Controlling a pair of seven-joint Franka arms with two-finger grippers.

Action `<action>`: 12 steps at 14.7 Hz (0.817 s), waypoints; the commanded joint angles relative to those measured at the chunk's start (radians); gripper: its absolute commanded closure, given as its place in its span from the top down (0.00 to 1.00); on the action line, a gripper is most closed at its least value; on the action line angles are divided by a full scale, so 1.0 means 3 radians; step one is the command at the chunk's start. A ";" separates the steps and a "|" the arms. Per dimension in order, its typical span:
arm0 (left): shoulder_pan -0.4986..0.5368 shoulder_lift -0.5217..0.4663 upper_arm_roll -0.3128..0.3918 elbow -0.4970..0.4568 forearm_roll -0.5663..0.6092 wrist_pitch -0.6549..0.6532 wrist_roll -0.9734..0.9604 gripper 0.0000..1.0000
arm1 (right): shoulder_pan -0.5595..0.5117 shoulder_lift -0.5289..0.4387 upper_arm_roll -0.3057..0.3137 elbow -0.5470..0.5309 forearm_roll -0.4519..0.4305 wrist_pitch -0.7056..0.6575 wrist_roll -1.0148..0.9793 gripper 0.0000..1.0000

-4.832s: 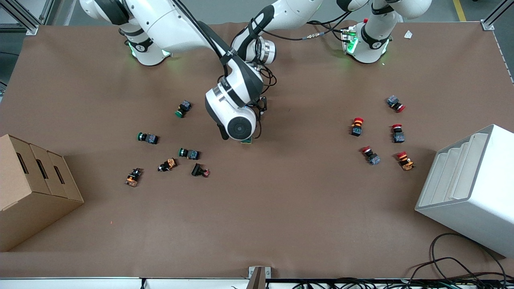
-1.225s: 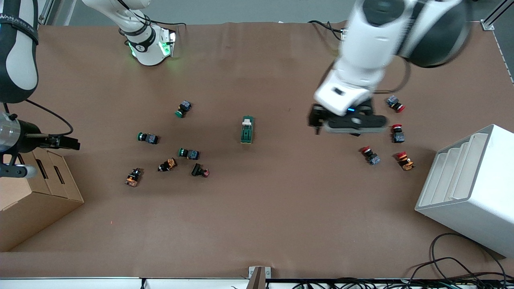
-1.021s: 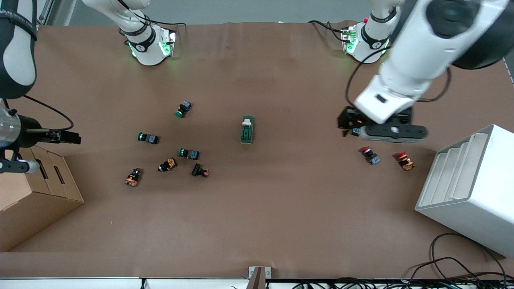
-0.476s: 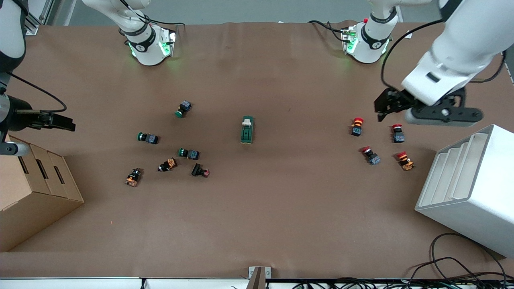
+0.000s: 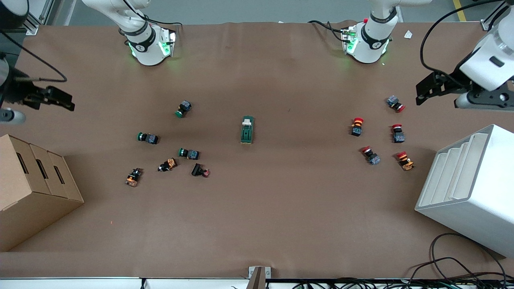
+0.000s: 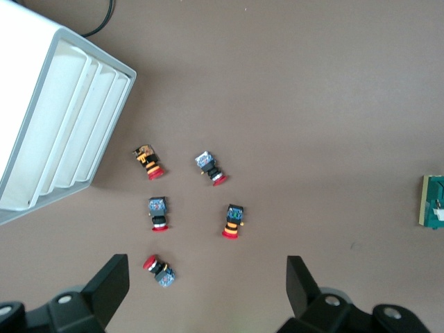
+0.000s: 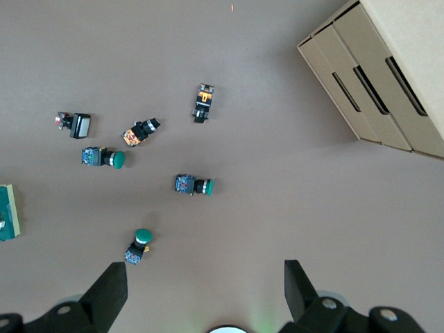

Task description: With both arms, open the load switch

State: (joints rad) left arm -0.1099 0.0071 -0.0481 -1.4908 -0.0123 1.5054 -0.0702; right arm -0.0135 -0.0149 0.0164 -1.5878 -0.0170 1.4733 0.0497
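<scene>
The load switch [image 5: 247, 129] is a dark green oblong block with a white toggle at the end farther from the front camera. It lies alone at the middle of the table and shows at the edge of both wrist views [image 6: 433, 202] [image 7: 7, 211]. My left gripper [image 5: 426, 90] [image 6: 206, 279] hangs open and empty over the left arm's end of the table, above the red push-buttons. My right gripper [image 5: 60, 99] [image 7: 205, 283] hangs open and empty over the right arm's end, above bare table close to the cardboard box. Neither gripper touches the switch.
A cardboard box [image 5: 28, 188] with slots stands at the right arm's end. A white slotted rack [image 5: 470, 188] stands at the left arm's end. Green-capped push-buttons [image 5: 184, 108] lie scattered toward the box, red-capped ones [image 5: 356, 126] toward the rack. Cables [image 5: 461, 269] run along the near edge.
Both arms have drawn away from the table's middle to their own ends. The left gripper has swept past the red push-buttons toward the rack. The load switch has stayed in place.
</scene>
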 commanded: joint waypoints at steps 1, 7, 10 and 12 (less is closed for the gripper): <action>-0.0028 -0.0197 0.0012 -0.0210 -0.0041 -0.0058 -0.0011 1.00 | 0.0004 -0.0354 -0.0004 -0.0367 0.0041 0.0090 -0.0033 1.00; -0.0012 -0.0387 0.0033 -0.0436 -0.0041 -0.0038 -0.0103 1.00 | -0.0016 -0.0630 -0.0014 -0.0373 0.0041 -0.0054 -0.0038 1.00; -0.0007 -0.0407 0.0028 -0.0420 -0.0041 -0.0038 -0.0119 1.00 | -0.0016 -0.0569 -0.0044 -0.0215 0.0046 -0.0048 -0.0038 1.00; -0.0007 -0.0417 0.0028 -0.0410 -0.0036 -0.0038 -0.0109 1.00 | -0.0022 -0.0386 -0.0044 -0.0006 0.0057 -0.0084 -0.0068 1.00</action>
State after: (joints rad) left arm -0.1127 -0.0929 -0.0434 -1.5988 -0.0125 1.4891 -0.0985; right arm -0.0134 -0.1754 0.0046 -1.6505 -0.0170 1.4577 0.0483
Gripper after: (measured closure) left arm 0.000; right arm 0.000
